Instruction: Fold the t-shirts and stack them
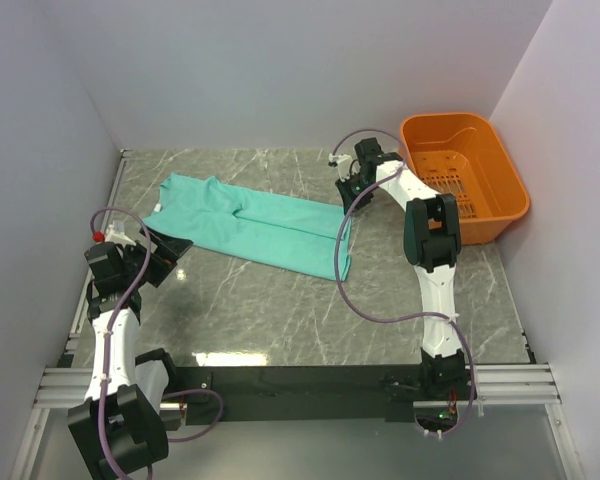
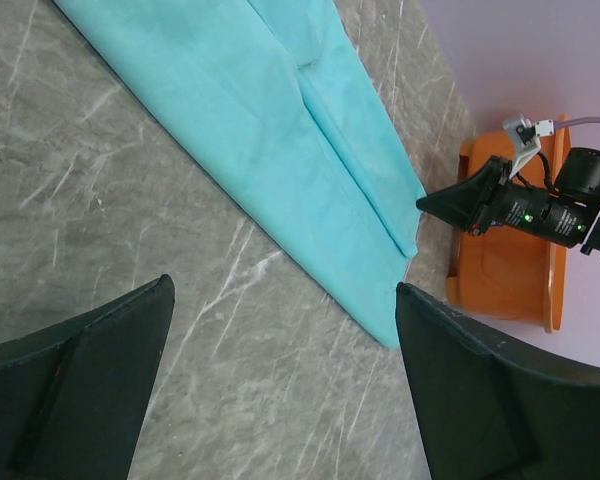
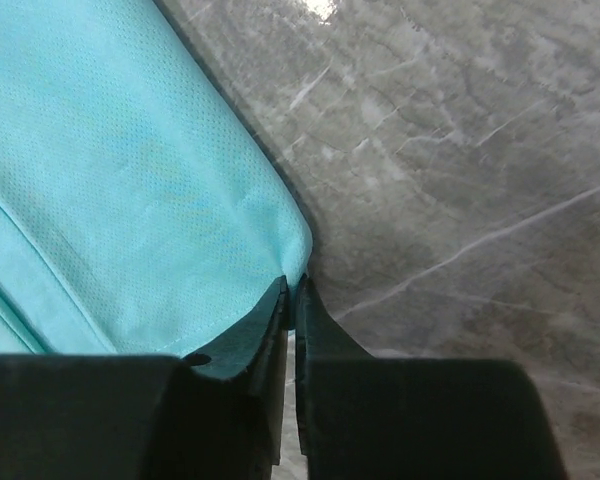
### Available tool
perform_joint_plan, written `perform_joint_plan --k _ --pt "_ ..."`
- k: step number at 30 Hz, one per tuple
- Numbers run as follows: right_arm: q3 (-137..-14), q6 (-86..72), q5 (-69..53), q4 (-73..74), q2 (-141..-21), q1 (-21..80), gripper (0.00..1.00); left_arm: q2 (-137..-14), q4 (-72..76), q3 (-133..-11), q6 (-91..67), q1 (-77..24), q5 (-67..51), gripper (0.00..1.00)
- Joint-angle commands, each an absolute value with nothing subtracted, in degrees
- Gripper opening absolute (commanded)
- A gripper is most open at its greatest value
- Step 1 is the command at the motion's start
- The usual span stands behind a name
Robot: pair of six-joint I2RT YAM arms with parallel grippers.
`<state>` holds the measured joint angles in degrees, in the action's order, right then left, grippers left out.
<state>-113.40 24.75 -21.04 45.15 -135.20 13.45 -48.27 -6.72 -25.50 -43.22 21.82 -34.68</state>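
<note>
We find the widest free room on the bare table [image 1: 280, 320] in front of the flat, low trousers [image 1: 250, 225], an open strip running from the wide-open left gripper [image 1: 168, 252] across to the right arm [image 1: 435, 290]. A narrower bare band lies between the trousers and the back wall [image 1: 280, 70]. On the right we see a tight passage, where the orange basket [image 1: 480, 160] stands just beside the arm, a purple cable [image 1: 370, 312] loops over the table, and the right gripper [image 1: 345, 192] sits pinched on the trousers' far corner.
</note>
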Motion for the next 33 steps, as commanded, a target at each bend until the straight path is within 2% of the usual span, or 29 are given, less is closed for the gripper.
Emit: perform_joint_plan --k 1,4,9,16,21,25,27,29,31,33 --pt "-111.63 23.65 -20.57 44.04 -131.93 12.57 0.06 -48.16 -6.15 -25.84 -43.86 21.71 -35.60 0.97" --pt "-105.76 23.12 -19.08 42.63 -128.42 11.69 0.00 -48.60 -7.20 -25.93 -44.73 21.62 -34.20 0.96" --pt "-91.61 21.89 -15.83 36.48 -118.32 11.34 0.00 -50.10 -7.21 -24.96 -47.63 21.71 -31.82 0.96" --pt "-68.59 20.30 -13.01 29.97 -104.08 10.99 0.00 -52.90 3.15 -21.80 -54.83 21.19 -31.29 0.91" --pt "-60.92 20.30 -13.35 30.76 -96.42 10.81 0.00 -58.52 8.08 -24.51 -55.20 16.27 -27.44 0.90" --pt "-56.70 20.04 -14.32 32.43 -92.73 10.81 0.01 -68.43 9.58 -29.26 -54.14 10.38 -22.77 0.89" --pt "-56.08 19.95 -15.03 33.74 -90.54 10.72 0.03 -72.58 10.54 -32.42 -53.88 8.53 -21.80 0.87" --pt "-55.55 20.04 -15.64 34.71 -88.00 10.63 0.12 -78.90 10.81 -35.75 -53.88 7.83 -20.66 0.82" --pt "-55.55 20.39 -15.47 34.98 -86.14 10.55 0.29 -84.51 10.20 -38.13 -53.88 7.73 -18.82 0.77" --pt "-55.81 21.00 -14.59 34.81 -83.42 10.37 0.36 -87.87 8.97 -41.91 -53.79 7.74 -17.32 0.73"
